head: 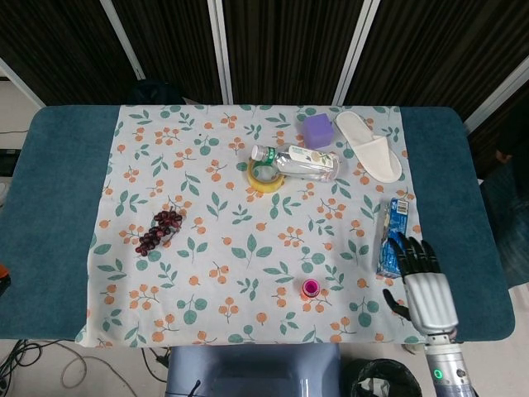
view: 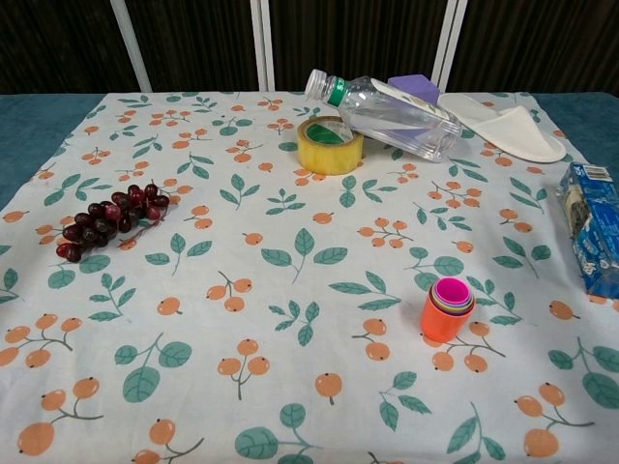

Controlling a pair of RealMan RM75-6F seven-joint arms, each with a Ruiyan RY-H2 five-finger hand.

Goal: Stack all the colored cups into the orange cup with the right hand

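Cups nested, right hand [head: 428,289] clear of the stack.
Fingers spread and holding nothing, the hand hovers at the table's near right edge, just beside the blue carton [head: 393,235]; the left hand is out of sight. Well off to its left stands the orange cup [view: 445,318], pink cup [view: 452,291] innermost and seated level. Stacking looks complete; no loose cup remains, so only retreat seems called for.

You will find nothing readable here. The clear plastic bottle with the green-banded label [view: 392,116] and the blue rectangular carton [view: 590,227] both carry print, but you cannot make out any word or number on either.
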